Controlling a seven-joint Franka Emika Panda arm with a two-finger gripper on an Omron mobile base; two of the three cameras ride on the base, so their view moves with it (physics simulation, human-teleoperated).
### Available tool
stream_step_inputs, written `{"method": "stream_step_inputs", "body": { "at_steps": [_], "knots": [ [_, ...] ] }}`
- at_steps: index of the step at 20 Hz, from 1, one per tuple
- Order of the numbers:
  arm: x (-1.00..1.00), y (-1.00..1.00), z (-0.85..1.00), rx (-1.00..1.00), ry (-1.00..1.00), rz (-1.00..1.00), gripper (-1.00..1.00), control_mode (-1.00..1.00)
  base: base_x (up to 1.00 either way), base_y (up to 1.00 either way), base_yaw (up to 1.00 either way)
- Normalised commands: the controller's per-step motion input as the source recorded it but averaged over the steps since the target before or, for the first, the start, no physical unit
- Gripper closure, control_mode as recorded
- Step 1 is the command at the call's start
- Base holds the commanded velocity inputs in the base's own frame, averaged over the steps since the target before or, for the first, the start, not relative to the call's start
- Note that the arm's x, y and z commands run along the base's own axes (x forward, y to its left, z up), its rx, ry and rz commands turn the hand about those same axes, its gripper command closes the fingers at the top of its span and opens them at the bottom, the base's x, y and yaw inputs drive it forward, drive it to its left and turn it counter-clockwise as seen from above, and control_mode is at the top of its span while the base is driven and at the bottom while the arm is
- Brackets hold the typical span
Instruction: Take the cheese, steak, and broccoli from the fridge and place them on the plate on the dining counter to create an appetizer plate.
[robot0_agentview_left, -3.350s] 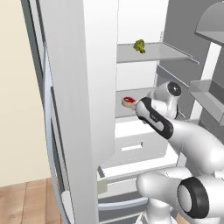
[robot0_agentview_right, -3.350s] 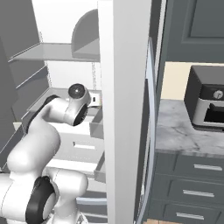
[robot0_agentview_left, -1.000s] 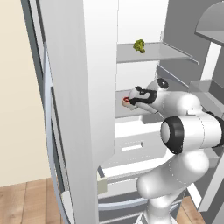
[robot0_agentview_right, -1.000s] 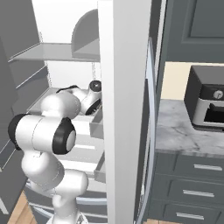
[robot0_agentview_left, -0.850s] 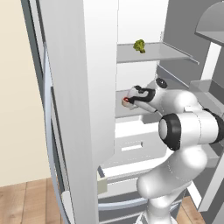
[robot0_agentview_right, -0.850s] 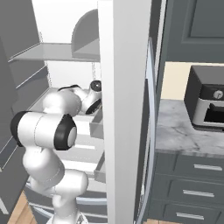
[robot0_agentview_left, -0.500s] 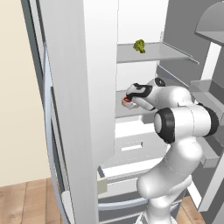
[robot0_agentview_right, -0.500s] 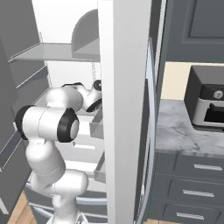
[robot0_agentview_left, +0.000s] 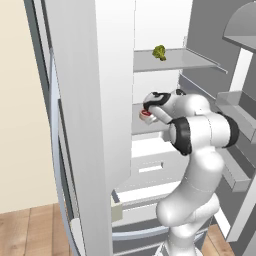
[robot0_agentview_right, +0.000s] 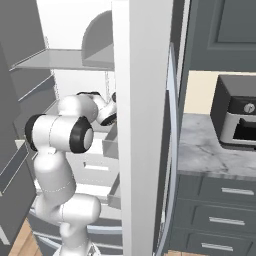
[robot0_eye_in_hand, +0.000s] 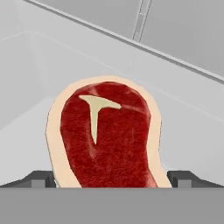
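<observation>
The steak (robot0_eye_in_hand: 107, 138) lies flat on the fridge's (robot0_agentview_left: 90, 125) middle shelf (robot0_agentview_left: 142, 126), right below me, its pale fat rim running out between my two fingertips (robot0_eye_in_hand: 39, 179). My jaws are spread as wide as they go, one tip on each side of the slab, nothing pinched. I judge it soft, a little slick and floppy, light enough for one grip; I would close across its narrow width near the middle, so neither end droops far. The broccoli (robot0_agentview_left: 159, 52) sits alone on the shelf above, well apart. My gripper (robot0_agentview_left: 150, 107) hovers just over the red meat.
</observation>
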Motion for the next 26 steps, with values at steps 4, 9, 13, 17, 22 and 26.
{"method": "stream_step_inputs", "body": {
  "at_steps": [4, 9, 13, 17, 22, 26],
  "knots": [
    [0.28, 0.00, -0.49, -0.02, 0.01, 0.08, 1.00, -1.00, 0.00, 0.00, 0.00],
    [0.16, 0.00, -0.25, -0.02, 0.03, 0.05, 1.00, -1.00, 0.00, 0.00, 0.00],
    [-0.27, 0.09, -0.38, -0.03, -0.08, 0.00, 1.00, -1.00, 0.00, 0.00, 0.00],
    [-0.53, 0.32, -0.50, -0.02, -0.20, 0.00, 1.00, -1.00, 0.00, 0.00, 0.00],
    [-0.42, 0.27, -0.02, 0.00, -0.07, 0.00, 1.00, -1.00, 0.00, 0.00, 0.00],
    [-0.33, 0.02, 0.10, 0.00, 0.04, 0.00, 1.00, -1.00, 0.00, 0.00, 0.00]
  ]
}}
